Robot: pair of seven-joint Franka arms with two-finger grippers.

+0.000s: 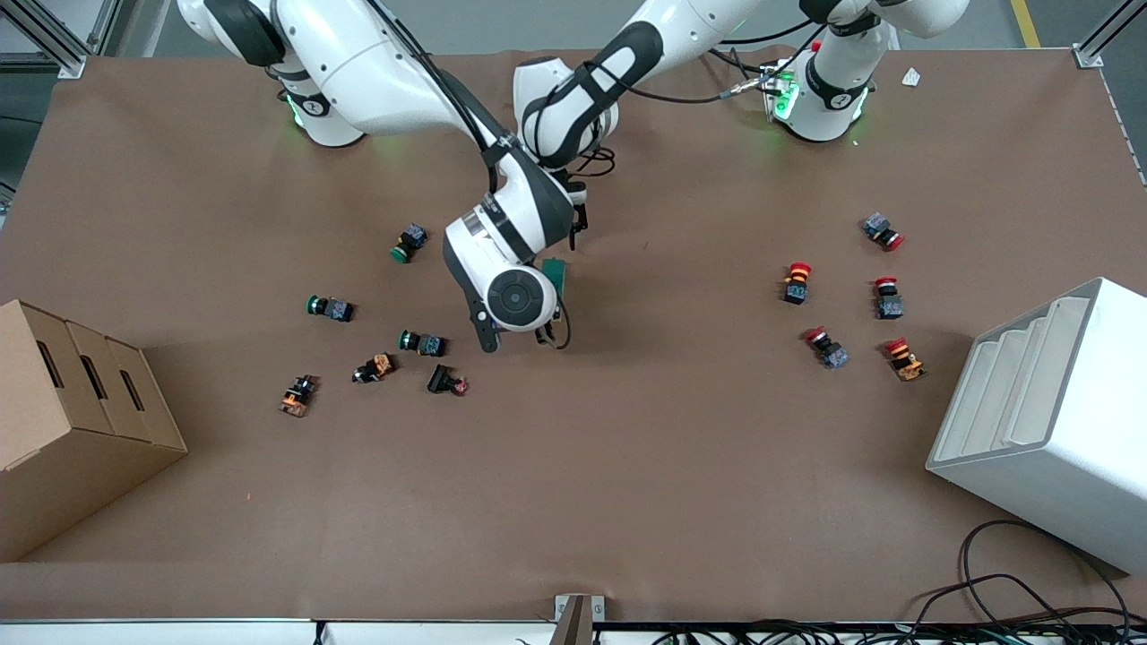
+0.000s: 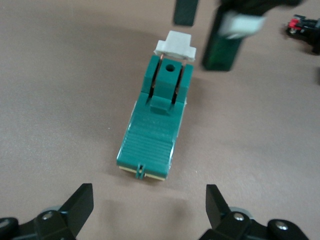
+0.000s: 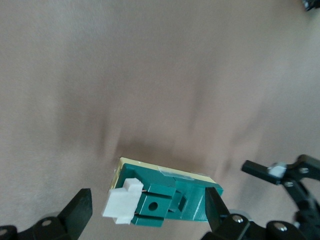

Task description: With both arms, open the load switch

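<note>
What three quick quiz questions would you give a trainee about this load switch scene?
1. True or false: the left gripper is shut on the load switch.
2. The switch's lever is: A red, B white, C orange.
3. Fill in: the red-capped push-buttons lie toward the ___ arm's end of the table.
Key: 1 false, the left gripper and the right gripper both hang open over it; 2 B; 3 left.

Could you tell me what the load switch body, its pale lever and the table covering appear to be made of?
The load switch body looks like moulded green plastic, matte, with fine ribbing on its sloped face. Its lever seems to be off-white plastic, smooth, with crisp edges. The table covering looks like brown paper or thin board, dull, with faint creases; which one is unclear. Both open claws, left claw and right claw, flank the switch.
</note>
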